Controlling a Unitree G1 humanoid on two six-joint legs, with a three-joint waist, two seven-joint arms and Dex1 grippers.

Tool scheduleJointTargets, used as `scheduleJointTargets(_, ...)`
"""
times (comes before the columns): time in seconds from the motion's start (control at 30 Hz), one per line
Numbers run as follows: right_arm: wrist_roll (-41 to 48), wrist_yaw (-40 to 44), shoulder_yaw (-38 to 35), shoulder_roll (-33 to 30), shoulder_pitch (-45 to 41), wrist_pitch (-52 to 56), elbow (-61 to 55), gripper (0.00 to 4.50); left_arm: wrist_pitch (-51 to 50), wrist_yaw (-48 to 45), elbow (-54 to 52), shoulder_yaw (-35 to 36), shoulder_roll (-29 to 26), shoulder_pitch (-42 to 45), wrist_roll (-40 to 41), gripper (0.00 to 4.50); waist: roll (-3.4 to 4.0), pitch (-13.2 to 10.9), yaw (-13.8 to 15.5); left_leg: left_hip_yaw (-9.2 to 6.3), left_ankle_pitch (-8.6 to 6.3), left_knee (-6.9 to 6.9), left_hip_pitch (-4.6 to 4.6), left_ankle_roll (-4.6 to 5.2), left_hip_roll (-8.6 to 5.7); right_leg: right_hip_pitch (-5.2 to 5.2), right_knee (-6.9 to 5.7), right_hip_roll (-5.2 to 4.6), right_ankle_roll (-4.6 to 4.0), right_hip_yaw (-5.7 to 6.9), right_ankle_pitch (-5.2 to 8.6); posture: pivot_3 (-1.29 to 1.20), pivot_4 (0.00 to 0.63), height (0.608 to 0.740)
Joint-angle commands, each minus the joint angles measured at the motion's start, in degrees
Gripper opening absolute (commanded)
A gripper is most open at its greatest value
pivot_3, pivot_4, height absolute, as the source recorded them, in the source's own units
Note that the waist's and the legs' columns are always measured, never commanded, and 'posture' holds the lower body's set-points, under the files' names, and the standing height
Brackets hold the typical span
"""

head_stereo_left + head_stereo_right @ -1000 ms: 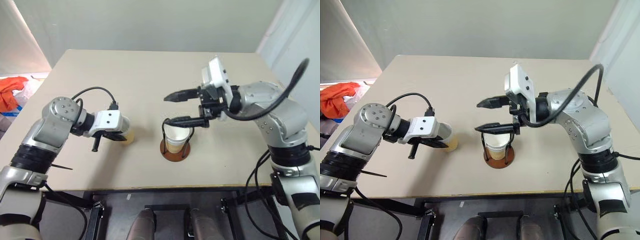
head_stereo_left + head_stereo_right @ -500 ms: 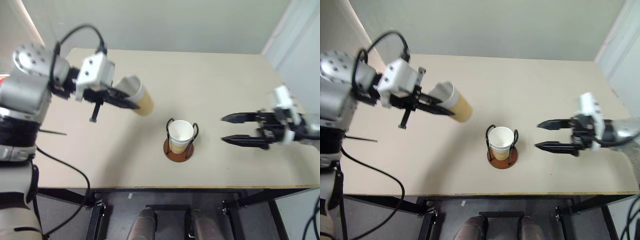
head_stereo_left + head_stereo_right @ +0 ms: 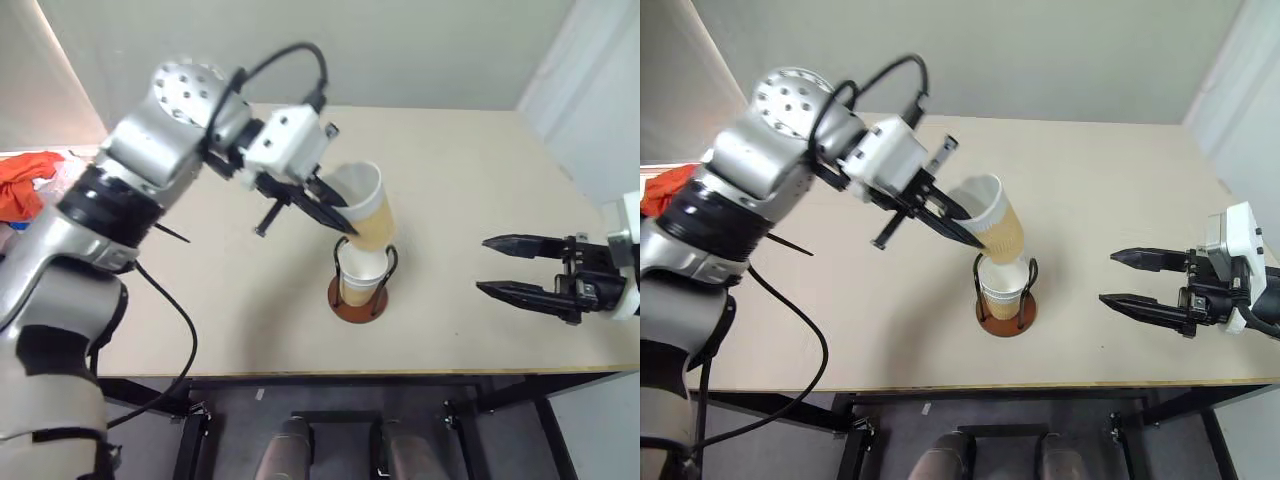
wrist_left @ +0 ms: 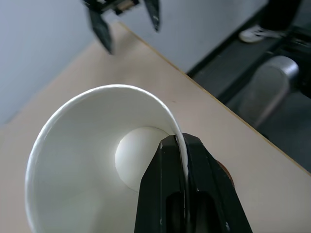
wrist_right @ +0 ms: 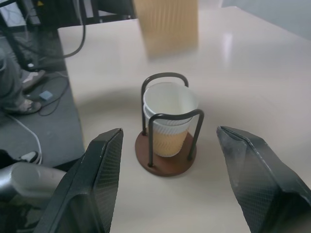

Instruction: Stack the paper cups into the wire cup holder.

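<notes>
Since the earlier frame: left gripper [image 3: 335,212] has carried its paper cup [image 3: 368,210] up off the surface [image 3: 470,170] and across to hang tilted just above the wire cup holder [image 3: 360,292]; right gripper [image 3: 510,268] has drawn away from the holder to the right edge. Item, held cup: tan ribbed outside, white inside, rolled rim; pinched through its wall at the rim, one finger [image 4: 165,184] inside and one outside, jaws closed tight on the paper. Item, nested cups [image 5: 169,119]: seated upright between the two black wire loops on the reddish-brown disc base; it looks like two rims, one within the other, though the count is hard to confirm. Right gripper: jaws spread wide, holding nothing, pointing toward the holder from well apart. Handling, judged: very light, thin-walled, easily dented or ovalled by a hard squeeze; ribbed outside gives fair friction, inside is smoother. The rim is the stiffest place to hold, and the present wall pinch there suits it. Cup mouth faces up and sideways, so it likely needs righting before it will drop squarely into the seated cups; a tilted entry could catch a wire loop.
</notes>
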State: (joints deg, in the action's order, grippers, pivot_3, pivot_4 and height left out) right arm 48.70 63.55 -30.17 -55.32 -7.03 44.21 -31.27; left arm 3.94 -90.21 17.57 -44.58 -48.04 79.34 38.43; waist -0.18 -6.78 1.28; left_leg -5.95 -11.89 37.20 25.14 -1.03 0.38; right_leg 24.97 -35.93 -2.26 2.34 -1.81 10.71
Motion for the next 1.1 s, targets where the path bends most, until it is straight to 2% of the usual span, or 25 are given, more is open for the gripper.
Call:
scheduleJointTargets(0.03,2.86,-2.62,-4.12,-1.26,0.94,0.84,-3.40,3.26,4.52,-2.29,1.23,-2.65,0.57,2.44,0.28,0.04,0.00,0.00,0.13,0.01,-0.05,0.01,0.03,0.07,-0.04,0.00,0.01,-0.01,0.08,-0.01,0.04,0.00,0.150,0.740)
scheduleJointTargets(0.17,3.03,-3.92,-5.72,-1.92,3.07,1.16,-4.12,3.26,8.31,-2.29,4.22,-5.06,2.78,3.67,-1.86,0.04,0.01,-0.01,0.51,-0.07,-0.37,0.26,0.23,0.17,-0.11,0.02,0.02,-0.06,0.72,0.01,-0.02,0.00,0.150,0.740)
scheduleJointTargets(0.3,4.72,-6.42,-6.09,-1.77,3.46,1.44,-5.64,3.26,10.77,-2.29,6.33,-6.68,4.25,4.29,-2.54,0.04,0.06,-0.01,0.71,-0.09,-0.63,0.85,0.47,0.01,-0.19,0.02,-0.01,-0.13,0.94,0.01,0.09,0.00,0.150,0.740)
scheduleJointTargets(0.57,5.70,-8.54,-8.34,-2.41,6.43,1.58,-7.16,3.26,13.02,-2.29,6.80,-9.25,5.59,4.22,-3.44,0.04,0.06,-0.01,1.11,-0.04,-0.83,1.12,0.72,0.17,-0.43,0.03,0.09,-0.39,1.21,0.00,0.02,0.00,0.150,0.740)
scheduleJointTargets(0.6,5.83,-8.74,-8.55,-2.49,6.70,1.56,-7.30,3.26,12.93,-2.29,6.99,-9.44,5.87,4.24,-3.87,0.43,0.06,-0.02,1.12,-0.01,-0.99,1.12,0.71,0.44,-0.44,0.03,0.09,-0.42,1.23,0.00,0.01,0.00,0.150,0.740)
scheduleJointTargets(0.63,5.98,-8.95,-8.67,-2.53,6.89,1.53,-7.46,3.26,13.07,-2.29,7.56,-9.50,6.37,4.24,-4.57,0.59,0.07,-0.02,1.13,0.00,-1.06,1.12,0.70,0.56,-0.44,0.03,0.08,-0.43,1.24,0.01,0.01,0.00,0.150,0.740)
scheduleJointTargets(0.67,6.17,-9.14,-8.75,-2.58,7.06,1.49,-7.59,3.26,13.21,-2.29,7.97,-9.54,6.70,4.24,-5.04,0.95,0.07,-0.02,1.19,0.00,-1.07,1.13,0.71,0.57,-0.45,0.02,0.08,-0.44,1.26,0.01,0.00,0.00,0.150,0.740)
scheduleJointTargets(0.8,6.51,-9.91,-7.72,-2.80,6.68,1.08,-7.59,3.26,15.21,-2.29,12.78,-5.66,10.30,3.56,-11.10,2.34,0.07,-0.02,1.23,0.01,-1.07,1.23,0.70,0.60,-0.48,-0.01,0.06,-0.46,1.32,0.02,-0.04,0.00,0.150,0.740)
scheduleJointTargets(0.9,6.16,-9.37,-5.94,-3.13,5.67,0.31,-6.55,3.26,16.03,-2.29,13.05,-2.84,10.23,2.01,-14.17,3.41,0.08,-0.02,1.23,0.03,-1.08,1.31,0.71,0.70,-0.49,0.00,0.06,-0.47,1.36,0.02,-0.06,0.00,0.150,0.740)
scheduleJointTargets(1.1,2.09,-4.88,6.45,-3.82,-4.36,-3.94,1.61,3.26,6.52,-2.29,7.39,7.55,1.77,-5.14,-13.20,3.41,0.29,-0.04,0.12,0.14,-0.95,1.32,0.67,0.72,-0.48,0.03,0.05,-0.36,1.45,0.00,-0.03,0.00,0.150,0.740)
